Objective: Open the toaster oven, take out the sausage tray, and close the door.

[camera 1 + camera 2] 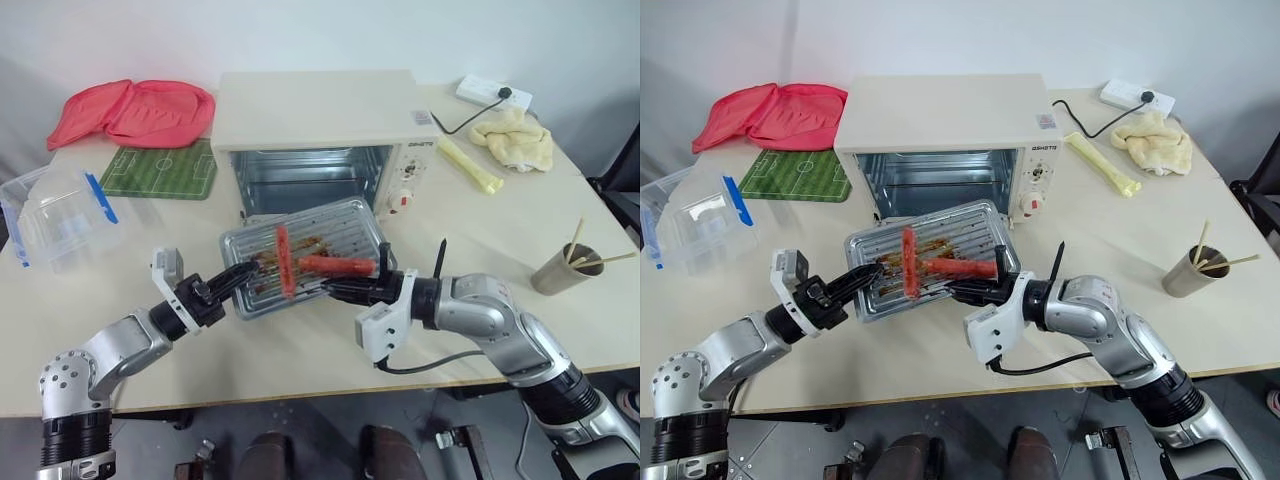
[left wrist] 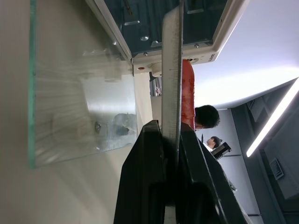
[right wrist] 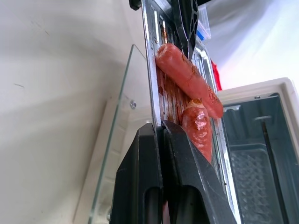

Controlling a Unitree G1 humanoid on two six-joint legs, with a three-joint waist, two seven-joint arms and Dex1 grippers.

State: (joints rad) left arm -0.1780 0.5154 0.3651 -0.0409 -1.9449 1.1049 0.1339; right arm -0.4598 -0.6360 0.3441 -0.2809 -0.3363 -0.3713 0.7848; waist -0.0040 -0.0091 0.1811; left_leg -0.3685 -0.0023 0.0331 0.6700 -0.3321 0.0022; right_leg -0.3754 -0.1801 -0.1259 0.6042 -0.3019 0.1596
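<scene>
I have the sausage tray (image 1: 305, 255) lifted in front of the toaster oven (image 1: 325, 140), above the door (image 2: 74, 93), which lies folded down flat toward me with its glass showing under the tray in both wrist views. My left claw (image 1: 243, 274) is clamped on the tray's near-left edge, and my right claw (image 1: 340, 292) is clamped on its near-right edge, each pair of black fingers pinching the thin metal rim. Two red sausages (image 1: 335, 265) lie on the ribbed metal tray, one running near-to-far, the other crosswise to its right. The oven cavity stands open behind the tray. On the tabletop (image 1: 500, 240), a green football-field mat (image 1: 160, 170) lies to the oven's left, with a clear plastic box (image 1: 50, 215) nearer on that side.
</scene>
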